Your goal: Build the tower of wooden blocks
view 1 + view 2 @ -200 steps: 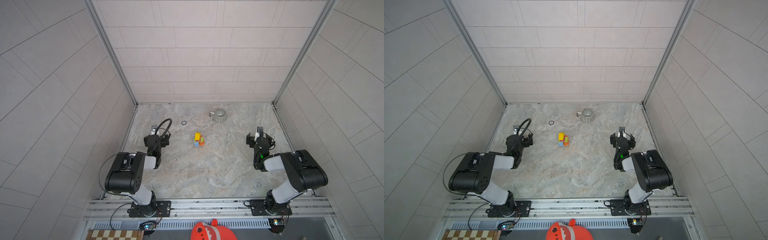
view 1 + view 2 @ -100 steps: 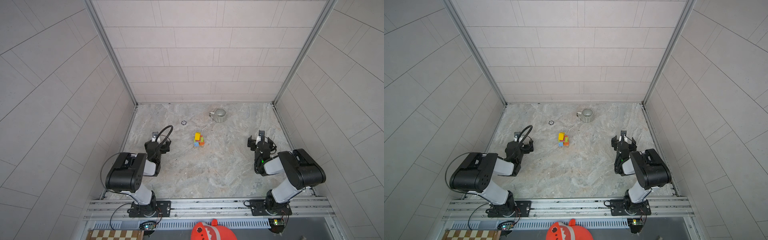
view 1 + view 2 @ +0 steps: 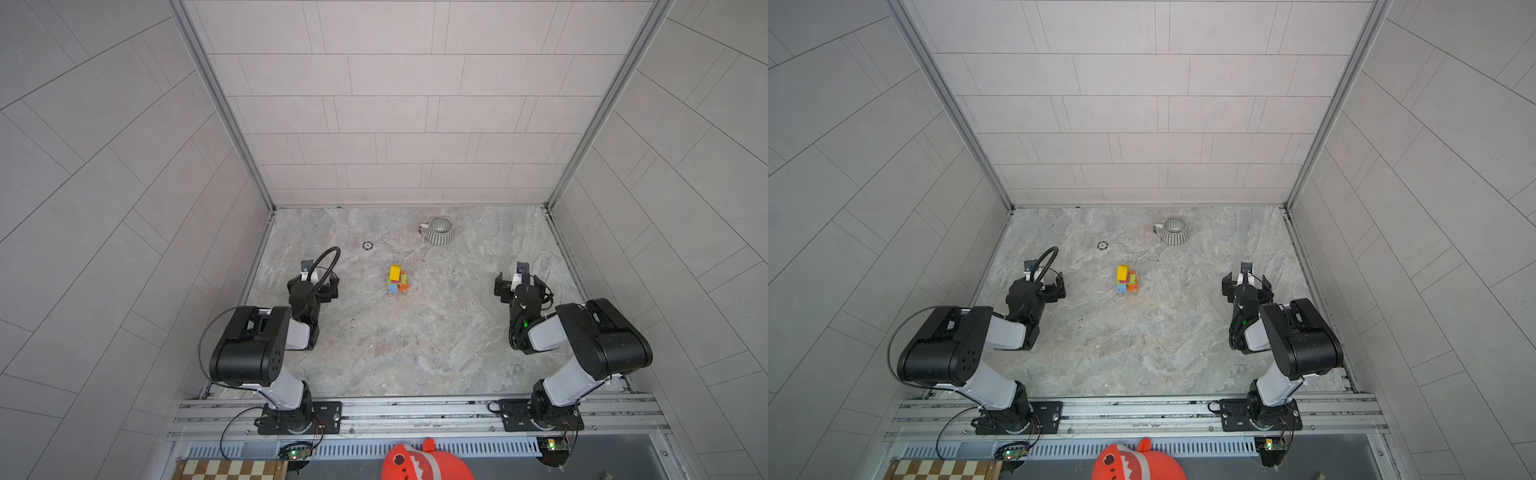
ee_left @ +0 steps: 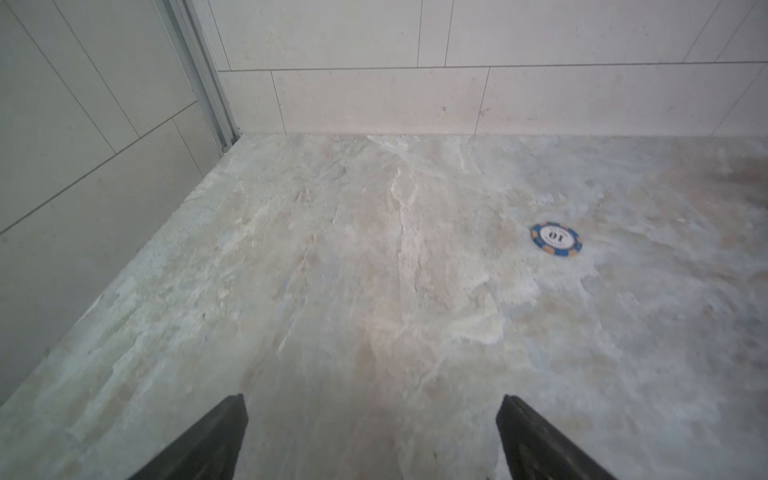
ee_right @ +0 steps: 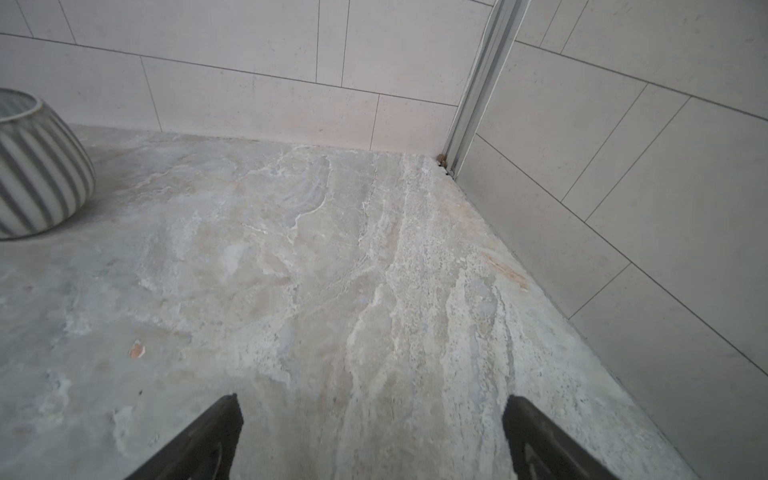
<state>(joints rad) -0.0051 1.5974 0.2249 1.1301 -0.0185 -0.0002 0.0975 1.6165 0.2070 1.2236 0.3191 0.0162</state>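
The wood block tower (image 3: pixel 397 281) is seen in both top views as a small, slightly crooked stack near the middle of the marbled table (image 3: pixel 415 345), between the two arms and well apart from each. A yellow block (image 3: pixel 395 273) is laid on top. Magenta and green edges are made out below it, with an orange block (image 3: pixel 404 286) on the right and a blue block (image 3: pixel 392 289) at the near left foot. The tower is caught by neither wrist view.

In the left wrist view the jaws of the left gripper (image 4: pixel 372 405) are seen spread wide over bare table, and a blue poker chip (image 4: pixel 556 239) marked 10 is resolved. In a top view the chip (image 3: pixel 368 245) is shown only as a small dark ring. In the right wrist view the right gripper (image 5: pixel 372 405) is likewise held wide apart and empty. The striped mug (image 5: pixel 39 166) is cut off there, and its handle (image 3: pixel 423 227) is seen only from above.
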